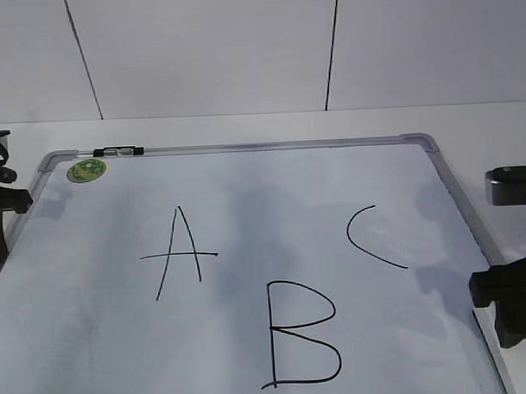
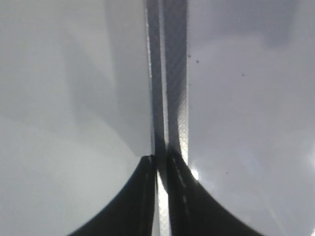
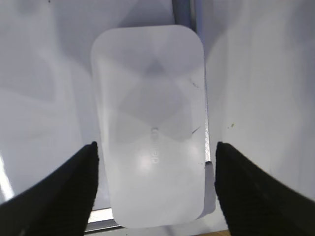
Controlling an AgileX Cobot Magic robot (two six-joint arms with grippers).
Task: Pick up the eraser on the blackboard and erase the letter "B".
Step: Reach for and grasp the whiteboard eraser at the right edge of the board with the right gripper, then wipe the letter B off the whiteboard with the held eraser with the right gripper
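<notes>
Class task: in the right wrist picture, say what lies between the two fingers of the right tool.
The white eraser lies between the open right tool fingers, narrow gaps showing either side. It rests on the blackboard, overlapping its frame. The right wrist view shows this.

The right gripper (image 3: pixel 155 157) hangs over the eraser (image 3: pixel 150 123), its two dark fingers (image 3: pixel 59 189) spread wide, one on either long side of the white block, each with a thin gap showing, so no contact is seen. The eraser lies flat with faint grey lettering on its top, its near end over the silver frame at the edge of the blackboard (image 3: pixel 44 73). Another strip of frame runs away from its far end. White surface lies to both sides
</notes>
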